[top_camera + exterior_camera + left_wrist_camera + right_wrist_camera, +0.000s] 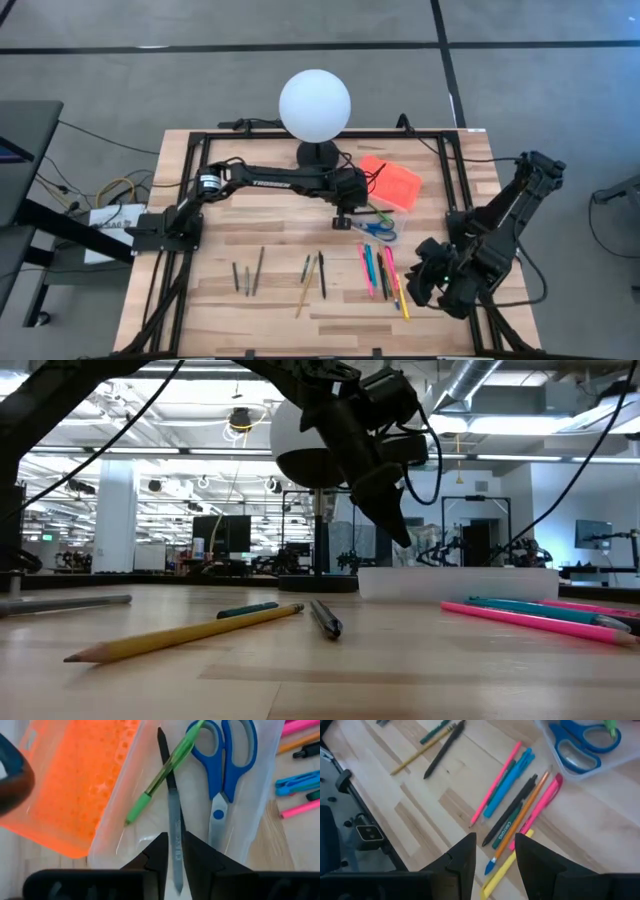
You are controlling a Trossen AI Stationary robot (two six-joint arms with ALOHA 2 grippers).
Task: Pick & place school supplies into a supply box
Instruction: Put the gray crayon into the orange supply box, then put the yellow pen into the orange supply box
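Two dark arms work over the wooden worktop. One white globe lamp stands near the far edge, just behind the left arm's reach. One supply box lies right of centre, its clear tray open and its orange lid folded back toward the far right corner. Inside the tray lie one pair of blue-handled scissors and one green pen, crossing a dark grey pen. That pen's long axis runs along the tray, and the left gripper hovers above its near end with almost closed fingers. The right gripper hovers near the right edge, fingers apart and empty, above a cluster of about eight pens and pencils in pink, blue, black, orange and yellow, lying nearly parallel, front to back. About three more lie mid-worktop, including a yellow pencil, and three grey ones sit toward the left.
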